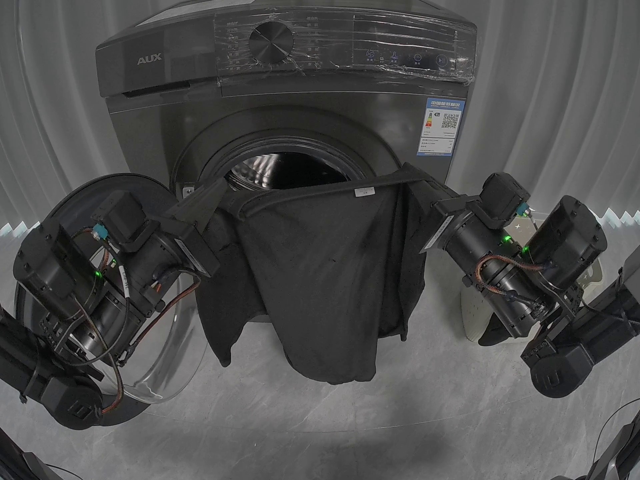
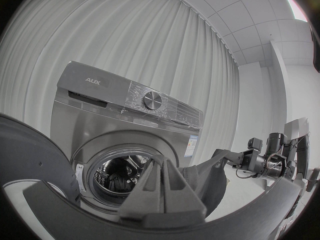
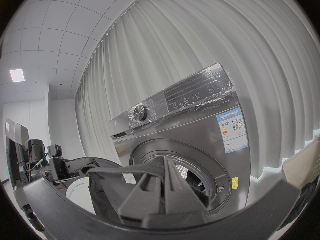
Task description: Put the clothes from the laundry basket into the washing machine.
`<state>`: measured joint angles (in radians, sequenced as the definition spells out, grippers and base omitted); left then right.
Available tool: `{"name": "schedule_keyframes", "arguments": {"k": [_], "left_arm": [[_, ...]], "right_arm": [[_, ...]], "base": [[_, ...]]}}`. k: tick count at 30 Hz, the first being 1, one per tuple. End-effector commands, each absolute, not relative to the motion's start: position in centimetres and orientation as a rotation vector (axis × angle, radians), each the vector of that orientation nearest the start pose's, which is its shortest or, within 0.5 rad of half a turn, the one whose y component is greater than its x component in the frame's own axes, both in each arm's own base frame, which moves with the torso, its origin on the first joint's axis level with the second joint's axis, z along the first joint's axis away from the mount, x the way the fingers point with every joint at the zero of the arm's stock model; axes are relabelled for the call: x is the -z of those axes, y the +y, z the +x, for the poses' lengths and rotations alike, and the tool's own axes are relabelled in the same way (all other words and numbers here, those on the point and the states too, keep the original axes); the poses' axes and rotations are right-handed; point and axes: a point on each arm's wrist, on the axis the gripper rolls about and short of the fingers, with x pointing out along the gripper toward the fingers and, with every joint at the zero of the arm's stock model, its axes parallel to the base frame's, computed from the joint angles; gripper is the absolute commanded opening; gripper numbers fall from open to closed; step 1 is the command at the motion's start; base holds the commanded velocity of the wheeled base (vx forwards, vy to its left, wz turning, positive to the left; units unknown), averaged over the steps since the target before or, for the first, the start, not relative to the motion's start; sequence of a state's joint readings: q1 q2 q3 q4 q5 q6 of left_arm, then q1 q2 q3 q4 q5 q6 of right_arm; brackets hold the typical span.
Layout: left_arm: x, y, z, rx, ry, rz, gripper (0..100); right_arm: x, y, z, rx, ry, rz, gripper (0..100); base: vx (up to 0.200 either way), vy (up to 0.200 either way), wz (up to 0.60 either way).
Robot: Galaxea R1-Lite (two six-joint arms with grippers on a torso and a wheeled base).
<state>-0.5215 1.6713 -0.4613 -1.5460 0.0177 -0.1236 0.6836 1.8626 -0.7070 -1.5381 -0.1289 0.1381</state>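
Holding the dark garment (image 1: 320,268) stretched before the open washing machine (image 1: 287,101) (other clothes (image 2: 117,183) lie in its drum), with left gripper (image 1: 212,193) and right gripper (image 1: 417,175) each closed tight on its upper edge, we judge the next move is pushing it inside.

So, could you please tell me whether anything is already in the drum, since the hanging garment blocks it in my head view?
Observer: Yes, the left wrist view shows a dark bundle of clothes lying inside the drum.
Operator: Thank you. Is the left claw fully closed on the garment?
Observer: It is. The left claw has its fingers pressed together, with the edge of the black garment pinched at the tips.
Operator: And the right one?
Observer: The right claw is likewise shut on the garment's edge.
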Motion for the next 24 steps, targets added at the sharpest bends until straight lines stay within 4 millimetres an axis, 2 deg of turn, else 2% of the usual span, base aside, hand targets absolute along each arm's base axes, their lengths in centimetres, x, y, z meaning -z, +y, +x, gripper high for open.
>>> {"name": "schedule_keyframes", "arguments": {"k": [1,13,17,21,22,24], "left_arm": [[-19.5,-12.9,22.5,0.517,-0.296,-0.211,0],[-19.6,-12.9,22.6,0.519,-0.299,-0.211,0],[-20.6,-13.4,23.0,0.517,-0.338,-0.228,0],[-20.7,-13.8,23.9,0.511,-0.346,-0.230,0],[-20.6,-13.7,24.1,0.505,-0.342,-0.228,0],[-20.7,-13.8,24.2,0.504,-0.347,-0.229,0]], "right_arm": [[-19.6,20.1,25.1,-0.573,-0.317,0.286,0],[-19.3,20.1,25.0,-0.578,-0.308,0.284,0],[-18.8,20.4,24.8,-0.589,-0.289,0.287,0],[-18.3,20.6,25.1,-0.589,-0.262,0.294,0],[-18.1,20.8,25.2,-0.585,-0.254,0.291,100],[-17.6,20.7,25.4,-0.578,-0.236,0.282,100]], "base": [[0.000,0.000,0.00],[0.000,0.000,0.00],[0.000,0.000,0.00],[0.000,0.000,0.00],[0.000,0.000,0.00],[0.000,0.000,0.00]]}}
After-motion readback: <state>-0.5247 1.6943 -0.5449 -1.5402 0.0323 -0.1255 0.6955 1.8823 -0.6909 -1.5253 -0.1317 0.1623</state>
